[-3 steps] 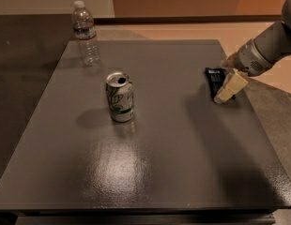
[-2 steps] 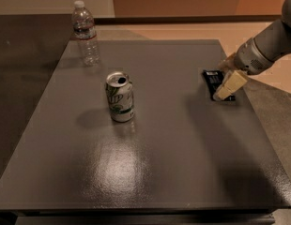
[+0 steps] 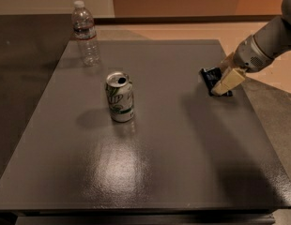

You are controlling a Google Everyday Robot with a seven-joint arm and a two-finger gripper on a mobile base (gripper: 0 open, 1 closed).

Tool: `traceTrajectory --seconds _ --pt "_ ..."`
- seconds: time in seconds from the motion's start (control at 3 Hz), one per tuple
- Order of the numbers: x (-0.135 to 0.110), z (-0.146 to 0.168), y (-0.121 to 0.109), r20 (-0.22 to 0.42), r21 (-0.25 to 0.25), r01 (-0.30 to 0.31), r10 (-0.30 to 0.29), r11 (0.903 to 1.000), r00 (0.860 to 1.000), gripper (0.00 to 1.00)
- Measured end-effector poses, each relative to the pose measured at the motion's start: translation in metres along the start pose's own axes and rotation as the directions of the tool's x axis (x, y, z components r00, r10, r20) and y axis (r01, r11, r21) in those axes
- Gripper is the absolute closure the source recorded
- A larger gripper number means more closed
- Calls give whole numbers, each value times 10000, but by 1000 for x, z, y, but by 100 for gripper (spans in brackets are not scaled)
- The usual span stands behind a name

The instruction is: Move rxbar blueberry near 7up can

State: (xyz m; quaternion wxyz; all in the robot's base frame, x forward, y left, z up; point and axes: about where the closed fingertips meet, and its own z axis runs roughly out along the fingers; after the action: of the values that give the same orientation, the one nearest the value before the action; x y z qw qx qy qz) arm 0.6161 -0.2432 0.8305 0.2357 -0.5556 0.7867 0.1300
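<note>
The 7up can [image 3: 120, 97], white and green with a silver top, stands upright left of the table's middle. The rxbar blueberry [image 3: 210, 78], a small dark navy bar, is at the right side of the table, far from the can. My gripper [image 3: 226, 82] reaches in from the right edge and is shut on the bar's right end. It holds the bar at or just above the table surface. The cream fingers [image 3: 228, 80] cover part of the bar.
A clear plastic water bottle [image 3: 85, 33] stands upright at the table's far left corner. The dark grey table [image 3: 150, 163] ends close to the gripper on the right, with tan floor beyond. My arm [image 3: 265, 43] comes in from the upper right.
The gripper and the bar have shifted slightly left together. The can and the bottle have not moved.
</note>
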Motion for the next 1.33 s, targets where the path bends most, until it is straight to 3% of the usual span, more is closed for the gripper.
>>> traceTrajectory --seconds 0.33,1.0,1.33 --pt "-11 -1 4 142 -121 149 -147 9998 9998 100" --pt "-85 11 37 970 -959 1053 -960 9898 9906 100" --pt "-107 25 51 1140 -1404 1351 -1195 9808 9863 100"
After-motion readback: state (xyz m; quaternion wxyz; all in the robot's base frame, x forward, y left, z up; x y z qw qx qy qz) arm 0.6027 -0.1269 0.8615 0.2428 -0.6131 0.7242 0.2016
